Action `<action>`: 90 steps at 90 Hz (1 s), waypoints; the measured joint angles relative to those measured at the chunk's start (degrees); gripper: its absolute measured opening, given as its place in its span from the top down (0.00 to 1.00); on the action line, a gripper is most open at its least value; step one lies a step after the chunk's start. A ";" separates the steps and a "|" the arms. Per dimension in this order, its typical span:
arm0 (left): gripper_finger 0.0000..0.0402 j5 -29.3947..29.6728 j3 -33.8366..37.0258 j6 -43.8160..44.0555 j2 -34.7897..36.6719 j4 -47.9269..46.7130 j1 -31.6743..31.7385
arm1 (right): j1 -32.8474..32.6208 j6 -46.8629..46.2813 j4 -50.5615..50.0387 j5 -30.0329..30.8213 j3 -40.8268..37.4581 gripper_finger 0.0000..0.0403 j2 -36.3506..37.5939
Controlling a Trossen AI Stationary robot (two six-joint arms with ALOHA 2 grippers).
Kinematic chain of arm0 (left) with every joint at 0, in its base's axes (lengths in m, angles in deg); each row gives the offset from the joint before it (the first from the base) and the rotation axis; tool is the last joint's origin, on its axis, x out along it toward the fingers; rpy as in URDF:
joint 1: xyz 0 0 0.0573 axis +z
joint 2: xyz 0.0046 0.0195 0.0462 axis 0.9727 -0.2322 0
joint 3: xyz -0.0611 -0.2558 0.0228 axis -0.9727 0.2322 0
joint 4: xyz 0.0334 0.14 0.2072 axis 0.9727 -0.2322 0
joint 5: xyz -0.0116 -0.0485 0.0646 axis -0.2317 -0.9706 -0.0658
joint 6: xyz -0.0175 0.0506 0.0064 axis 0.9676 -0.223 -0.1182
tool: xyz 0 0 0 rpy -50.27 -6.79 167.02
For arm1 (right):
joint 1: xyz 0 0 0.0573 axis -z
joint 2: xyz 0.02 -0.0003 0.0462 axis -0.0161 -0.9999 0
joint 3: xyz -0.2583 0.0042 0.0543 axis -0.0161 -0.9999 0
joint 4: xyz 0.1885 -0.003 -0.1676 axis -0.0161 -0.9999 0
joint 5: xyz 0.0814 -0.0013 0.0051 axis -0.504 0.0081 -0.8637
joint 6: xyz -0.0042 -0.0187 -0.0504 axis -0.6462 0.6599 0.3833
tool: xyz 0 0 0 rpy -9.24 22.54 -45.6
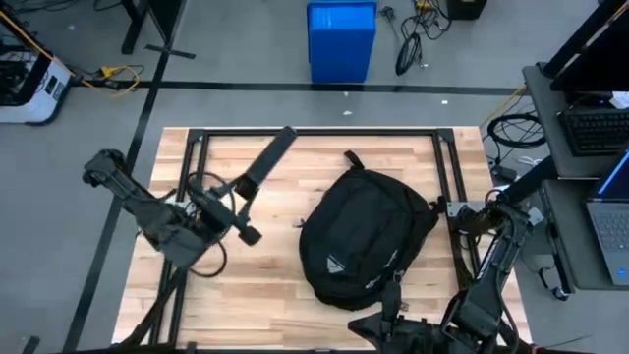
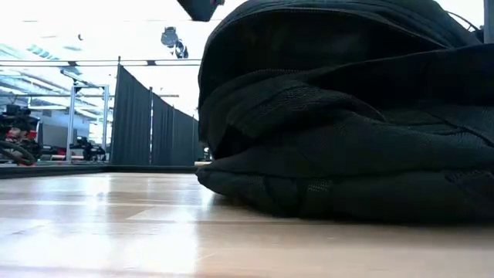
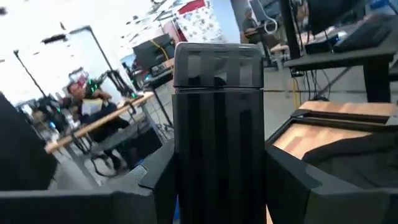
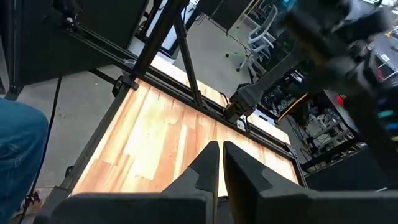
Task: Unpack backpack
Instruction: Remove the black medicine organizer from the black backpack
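Note:
The black backpack lies flat on the wooden table, right of centre, with its white logo patch facing up. It fills the right side of the low view. My left gripper is left of the backpack, shut on a flat black calculator that is held up in the air. The calculator's free end also shows in the low view. My right gripper is at the backpack's near edge; its fingers are shut with nothing between them. My left gripper pinches the calculator's two long edges between its two fingers, at the end away from the pale display window. The calculator runs on past the fingers, in line with them. It is lifted clear of the table, slanting toward the far right.
Black frame rails run along the table's far, left and right edges. A blue bin stands on the floor beyond the far edge. A desk with a laptop is to the right. Bare wood lies near left of the backpack.

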 joint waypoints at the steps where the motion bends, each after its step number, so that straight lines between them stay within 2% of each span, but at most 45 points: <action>1: 0.59 -0.06 0.59 1.86 0.34 -1.18 0.08 | 0.00 0.00 0.00 0.01 0.00 0.98 0.00; 19: 0.59 -0.18 11.10 31.31 4.51 -17.91 0.11 | 0.00 -0.17 0.02 -0.05 0.00 0.98 0.00; 30: 0.59 -0.25 18.37 47.54 5.86 -23.29 -0.48 | 0.00 -0.44 0.04 -0.03 0.00 0.98 0.00; 42: 0.59 -0.29 25.52 60.64 5.97 -25.72 -1.20 | 0.00 -1.14 0.02 -0.04 0.00 0.98 0.00; 68: 0.59 -1.30 36.85 74.22 5.97 -25.49 -3.32 | 0.00 -3.98 -1.64 -0.05 0.00 0.98 0.00; 90: 0.59 -3.12 43.33 80.73 5.65 -25.36 -3.72 | 0.00 -8.13 -3.72 -0.05 0.00 0.98 0.00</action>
